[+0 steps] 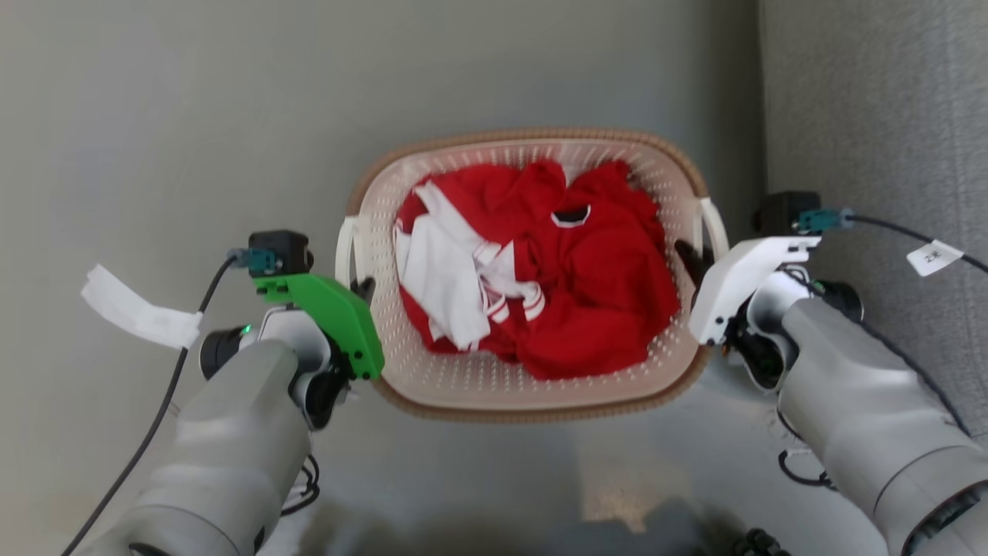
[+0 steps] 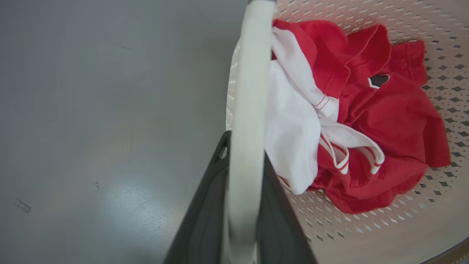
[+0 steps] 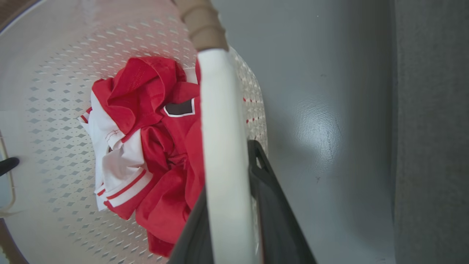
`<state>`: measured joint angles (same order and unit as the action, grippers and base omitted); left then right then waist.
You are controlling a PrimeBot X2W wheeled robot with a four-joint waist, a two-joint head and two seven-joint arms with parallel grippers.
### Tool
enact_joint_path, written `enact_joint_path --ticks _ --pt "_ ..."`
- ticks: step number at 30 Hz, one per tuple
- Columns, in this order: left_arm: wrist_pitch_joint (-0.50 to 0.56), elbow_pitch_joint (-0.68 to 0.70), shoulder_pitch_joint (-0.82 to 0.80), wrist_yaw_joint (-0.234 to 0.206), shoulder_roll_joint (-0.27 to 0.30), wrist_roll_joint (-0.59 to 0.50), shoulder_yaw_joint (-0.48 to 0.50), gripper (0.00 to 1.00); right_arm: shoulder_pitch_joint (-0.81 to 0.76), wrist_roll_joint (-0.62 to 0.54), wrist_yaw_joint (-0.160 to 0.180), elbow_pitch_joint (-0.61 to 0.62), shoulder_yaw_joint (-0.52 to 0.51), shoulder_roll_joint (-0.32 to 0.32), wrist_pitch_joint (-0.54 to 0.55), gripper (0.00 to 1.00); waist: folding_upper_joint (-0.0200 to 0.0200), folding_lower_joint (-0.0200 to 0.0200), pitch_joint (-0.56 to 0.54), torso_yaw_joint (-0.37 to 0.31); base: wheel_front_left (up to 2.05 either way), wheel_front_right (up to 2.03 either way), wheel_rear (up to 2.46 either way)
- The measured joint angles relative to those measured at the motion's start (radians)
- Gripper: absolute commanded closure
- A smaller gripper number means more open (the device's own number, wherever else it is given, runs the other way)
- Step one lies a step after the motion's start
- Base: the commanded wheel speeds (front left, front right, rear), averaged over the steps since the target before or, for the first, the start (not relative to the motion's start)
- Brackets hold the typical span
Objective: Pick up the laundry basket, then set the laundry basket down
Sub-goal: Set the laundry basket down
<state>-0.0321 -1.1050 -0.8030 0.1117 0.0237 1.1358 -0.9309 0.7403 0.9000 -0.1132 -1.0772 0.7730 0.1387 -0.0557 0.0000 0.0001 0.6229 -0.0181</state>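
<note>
Now, we hold laundry basket [image 1: 540, 140] between our two tools, one at each side, so load hangs level. Left tool [image 1: 363, 287]: clamped on white left handle [image 2: 249, 91], one finger either side. Right tool [image 1: 688, 256]: same clamp on right handle [image 3: 220, 110]. Red and white clothes [image 1: 556, 270] lie inside, between tools. Whether base clears floor [image 1: 154, 116], we cannot tell.

3 cameras, 1 laundry basket [image 1: 463, 378]
The head view looks steeply down on the whole basket; the wrist views sit close along its left handle [image 2: 249, 91] and right handle [image 3: 223, 146]; all 3 share the red clothes [image 1: 602, 270].
</note>
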Motion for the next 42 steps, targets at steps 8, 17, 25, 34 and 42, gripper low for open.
enact_joint_path --ticks 8,17,25,34,42 --pt "-0.036 0.023 -0.036 -0.011 -0.001 0.000 -0.008 1.00 0.034 0.000 -0.001 0.011 0.004 0.021 -0.035 1.00 0.0000 0.0000 0.084 0.002 0.00 0.00 0.00" --pt "-0.063 0.030 -0.074 -0.029 0.000 0.000 -0.012 1.00 0.062 0.007 -0.001 0.017 0.013 0.026 -0.060 1.00 0.0000 0.0000 0.172 0.010 0.00 0.00 0.00" --pt "-0.093 0.033 -0.105 -0.034 0.000 0.000 -0.021 1.00 0.087 0.009 -0.001 0.017 0.023 0.031 -0.082 1.00 0.0000 0.0000 0.231 0.017 0.00 0.00 0.00" --pt "-0.101 0.033 -0.115 -0.043 0.000 0.011 -0.037 1.00 0.097 0.017 -0.001 0.013 0.036 0.032 -0.093 1.00 0.0000 -0.0001 0.260 0.019 0.00 0.00 0.00" --pt "-0.102 0.030 -0.120 -0.043 0.001 0.029 -0.045 0.73 0.103 0.032 -0.001 0.004 0.046 0.030 -0.094 0.56 0.0000 0.0000 0.268 0.018 0.00 0.00 0.00"
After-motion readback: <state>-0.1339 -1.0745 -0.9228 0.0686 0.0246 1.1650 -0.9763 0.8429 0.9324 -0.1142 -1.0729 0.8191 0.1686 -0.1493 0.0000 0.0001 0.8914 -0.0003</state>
